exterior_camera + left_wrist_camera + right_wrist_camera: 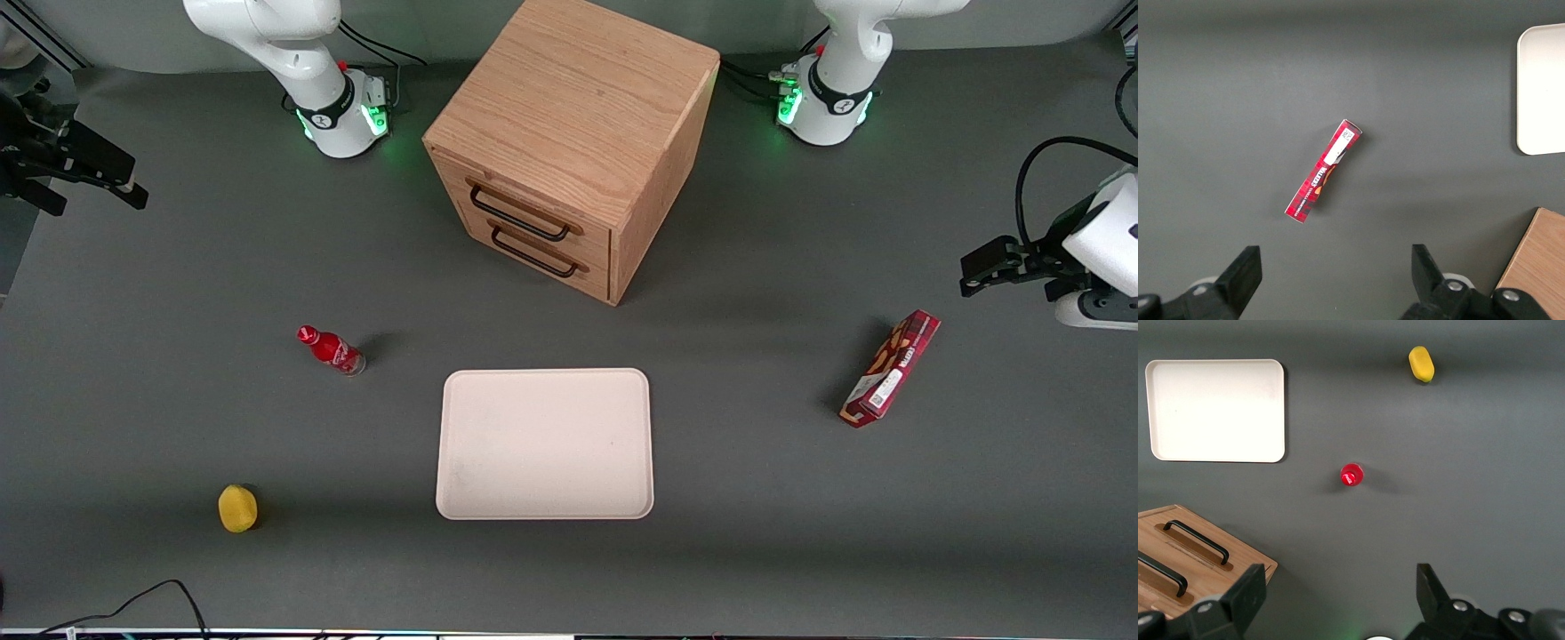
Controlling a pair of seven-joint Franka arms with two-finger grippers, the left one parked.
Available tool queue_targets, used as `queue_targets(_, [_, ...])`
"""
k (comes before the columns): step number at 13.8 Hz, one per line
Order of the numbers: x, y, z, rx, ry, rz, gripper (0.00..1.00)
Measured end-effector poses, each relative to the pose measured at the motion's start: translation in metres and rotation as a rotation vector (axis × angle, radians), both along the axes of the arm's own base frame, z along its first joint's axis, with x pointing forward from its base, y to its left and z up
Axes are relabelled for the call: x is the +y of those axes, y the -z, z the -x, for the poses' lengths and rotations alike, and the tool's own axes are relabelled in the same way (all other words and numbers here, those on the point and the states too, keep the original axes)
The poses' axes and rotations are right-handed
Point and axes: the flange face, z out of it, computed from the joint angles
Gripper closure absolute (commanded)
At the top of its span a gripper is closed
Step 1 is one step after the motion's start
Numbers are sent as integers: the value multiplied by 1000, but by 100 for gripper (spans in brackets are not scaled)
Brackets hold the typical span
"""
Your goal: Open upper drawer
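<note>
Basically not started: upper drawer (524, 206) shut flush in the cabinet (578, 98).
Gripper (84, 182) open, empty, high at working arm's end of tabletop (756, 498), well apart from the handle (520, 213); approach, grasp, pull all remain.

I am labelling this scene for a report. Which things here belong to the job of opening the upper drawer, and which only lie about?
For the job:
- upper drawer, shut
- gripper, open, raised at the working arm's end, away from the cabinet

Lying about:
- lower drawer
- red bottle
- tray
- yellow object
- red box
</note>
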Motion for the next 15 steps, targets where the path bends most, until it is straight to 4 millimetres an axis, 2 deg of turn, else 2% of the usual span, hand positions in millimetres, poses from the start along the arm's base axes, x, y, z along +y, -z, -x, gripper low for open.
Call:
queue_targets(5, [1, 6, -1, 14, 0, 1, 0])
queue_targets(10, [21, 13, -2, 29, -37, 1, 0])
queue_targets(12, [47, 20, -3, 42, -88, 2, 0])
queue_targets(15, [106, 31, 4, 65, -202, -10, 0])
